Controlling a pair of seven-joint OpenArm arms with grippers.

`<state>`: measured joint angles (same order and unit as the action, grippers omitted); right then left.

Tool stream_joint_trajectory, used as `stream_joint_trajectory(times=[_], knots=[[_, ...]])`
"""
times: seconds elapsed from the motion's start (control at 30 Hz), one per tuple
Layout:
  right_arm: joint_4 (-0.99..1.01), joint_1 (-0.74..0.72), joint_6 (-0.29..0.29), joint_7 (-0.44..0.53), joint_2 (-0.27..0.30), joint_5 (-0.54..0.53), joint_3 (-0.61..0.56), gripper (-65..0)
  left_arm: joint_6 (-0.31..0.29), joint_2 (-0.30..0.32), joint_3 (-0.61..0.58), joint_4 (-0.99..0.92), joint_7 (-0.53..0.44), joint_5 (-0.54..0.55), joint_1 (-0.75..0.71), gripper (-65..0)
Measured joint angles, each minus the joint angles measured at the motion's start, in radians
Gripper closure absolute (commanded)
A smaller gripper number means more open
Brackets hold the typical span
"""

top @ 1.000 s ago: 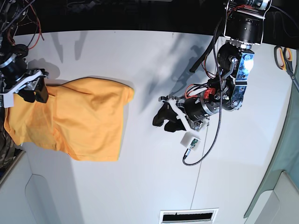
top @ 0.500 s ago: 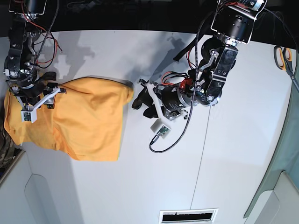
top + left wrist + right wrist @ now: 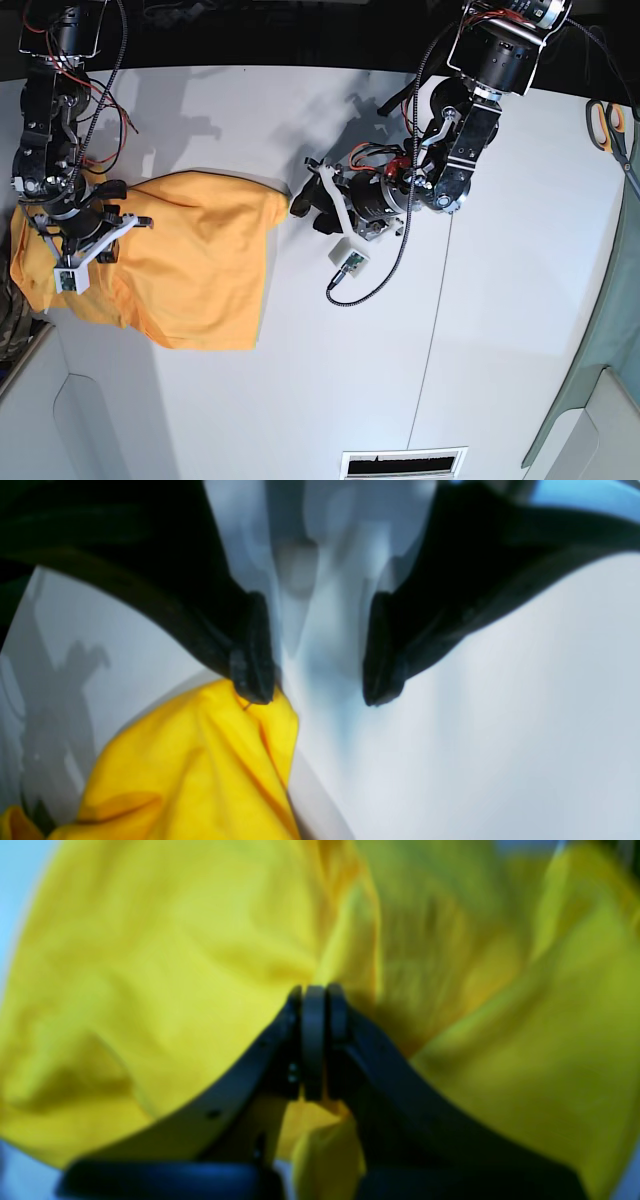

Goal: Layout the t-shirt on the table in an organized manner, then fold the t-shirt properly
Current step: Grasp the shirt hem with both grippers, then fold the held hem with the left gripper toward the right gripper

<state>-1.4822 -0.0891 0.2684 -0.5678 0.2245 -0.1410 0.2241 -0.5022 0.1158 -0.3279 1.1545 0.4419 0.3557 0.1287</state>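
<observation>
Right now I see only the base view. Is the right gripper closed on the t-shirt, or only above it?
Observer: Its wrist view shows the right gripper shut, with folds of the t-shirt gathered at its tips.
Operator: Does the left gripper hold the corner?
Observer: No. The left gripper is open; only bare table lies between its jaws.
Operator: Is it near the cloth?
Observer: One fingertip is at the t-shirt's corner.
</observation>
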Motion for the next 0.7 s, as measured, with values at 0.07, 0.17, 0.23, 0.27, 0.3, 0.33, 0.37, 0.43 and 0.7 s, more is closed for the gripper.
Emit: stream_joint_trajectory(times=[0.07, 0.17, 0.23, 0.27, 0.3, 0.33, 0.37, 0.43, 0.7], knots=[[-0.069, -0.005, 0.0, -0.025, 0.0, -0.015, 0.0, 0.0, -0.052, 0.001, 0.001, -0.002, 0.018, 0.044, -0.003, -32.9], [-0.146, -0.005, 0.003, -0.037, 0.003, -0.046, 0.0, 0.0, -0.123, 0.0, -0.002, 0.019, 0.047, 0.123, -0.019, -32.8], [-0.16, -0.005, 0.004, -0.038, 0.003, -0.058, 0.0, 0.0, -0.168, -0.008, -0.001, 0.044, 0.072, 0.176, -0.02, -32.8], [-0.16, -0.005, 0.004, -0.039, 0.003, -0.063, 0.0, 0.0, -0.176, -0.019, 0.001, 0.055, 0.09, 0.176, -0.014, -32.0], [-0.16, -0.004, 0.004, -0.041, 0.002, -0.069, 0.0, 0.0, -0.176, -0.035, 0.001, 0.056, 0.104, 0.174, -0.008, -29.5], [-0.16, -0.003, 0.011, -0.046, 0.003, -0.078, 0.0, 0.0, -0.176, -0.05, 0.0, 0.056, 0.111, 0.171, -0.005, -25.8], [-0.16, -0.003, 0.033, -0.047, 0.003, -0.086, 0.0, 0.0, -0.176, -0.065, -0.01, 0.056, 0.111, 0.171, -0.004, -21.5], [-0.164, -0.003, 0.069, -0.07, 0.004, -0.129, 0.0, 0.0, -0.177, -0.093, -0.047, 0.045, 0.098, 0.169, -0.007, -11.6], [-0.337, 0.029, 0.167, -0.207, 0.037, -0.336, -0.003, 0.0, -0.122, -0.206, -0.105, -0.323, -0.013, 0.043, 0.134, -0.9]])
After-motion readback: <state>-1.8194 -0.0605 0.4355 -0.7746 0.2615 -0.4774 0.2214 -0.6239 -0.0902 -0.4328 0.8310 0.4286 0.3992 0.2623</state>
